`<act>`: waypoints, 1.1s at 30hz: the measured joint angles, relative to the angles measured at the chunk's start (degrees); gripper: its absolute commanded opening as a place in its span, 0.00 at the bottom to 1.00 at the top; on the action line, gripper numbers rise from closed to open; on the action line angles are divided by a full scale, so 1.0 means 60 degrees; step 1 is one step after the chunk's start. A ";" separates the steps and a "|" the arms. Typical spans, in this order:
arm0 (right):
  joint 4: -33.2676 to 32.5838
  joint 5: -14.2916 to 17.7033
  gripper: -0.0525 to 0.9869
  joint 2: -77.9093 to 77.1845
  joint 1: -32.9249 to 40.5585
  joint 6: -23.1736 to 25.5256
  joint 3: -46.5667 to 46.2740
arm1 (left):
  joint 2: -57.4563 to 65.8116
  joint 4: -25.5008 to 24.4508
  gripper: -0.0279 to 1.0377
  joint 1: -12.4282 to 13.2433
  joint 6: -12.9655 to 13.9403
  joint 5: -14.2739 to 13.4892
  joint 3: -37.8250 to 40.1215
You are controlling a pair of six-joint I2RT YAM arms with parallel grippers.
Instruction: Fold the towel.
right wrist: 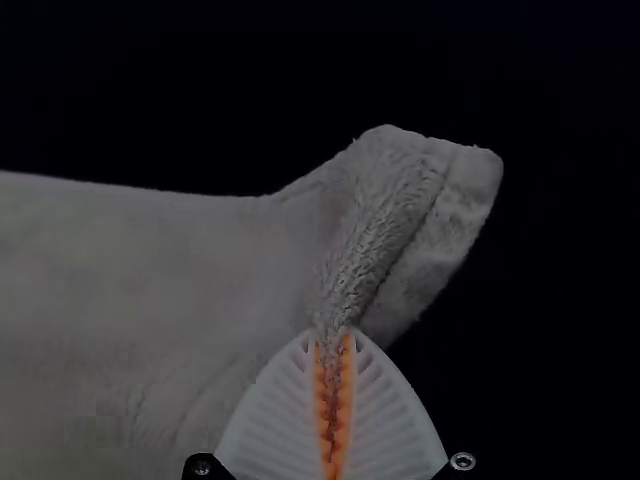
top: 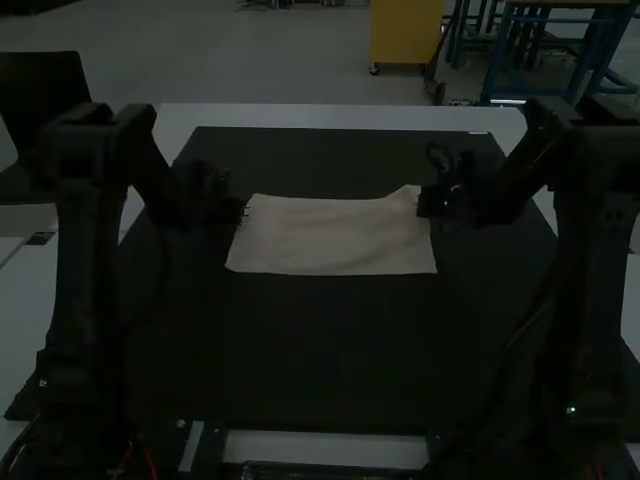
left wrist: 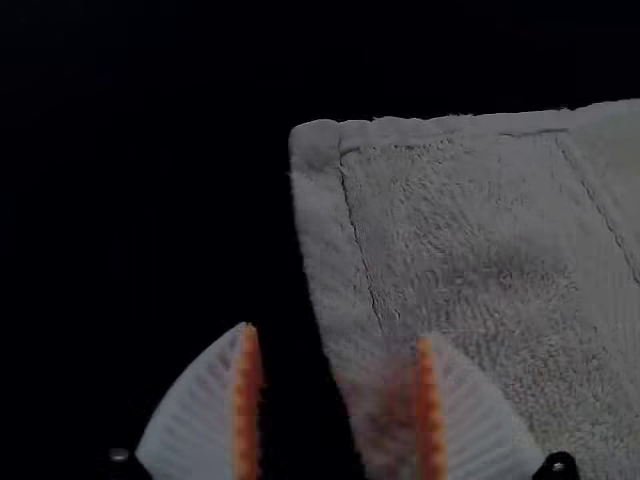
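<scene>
The light towel point(top: 335, 236) lies on the dark mat as a wide rectangle, its far right corner raised. By its left side is my left gripper point(top: 241, 211); my right gripper point(top: 424, 203) is at that raised corner. In the left wrist view my left gripper point(left wrist: 340, 345) is open, with a towel point(left wrist: 470, 250) edge running between its fingers. In the right wrist view my right gripper point(right wrist: 333, 345) is shut on a pinched fold of the towel point(right wrist: 200, 290) near the corner. Whether the towel is folded I cannot tell.
The black mat point(top: 330, 350) extends around the towel on the white table point(top: 340, 117). Both arms stand at the sides, reaching inward over the mat.
</scene>
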 measured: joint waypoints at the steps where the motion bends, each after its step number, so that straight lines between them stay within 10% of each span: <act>1: 0.0004 -0.0004 0.03 -0.0004 -0.0004 0.0000 -0.0029 | 0.0018 -0.0015 0.04 0.0000 0.0007 0.0164 0.0033; 33: 0.0178 -0.0073 0.03 -0.0004 0.0000 0.0244 -0.0120 | -0.1647 -0.1475 0.04 0.0401 0.0109 0.1122 -0.0321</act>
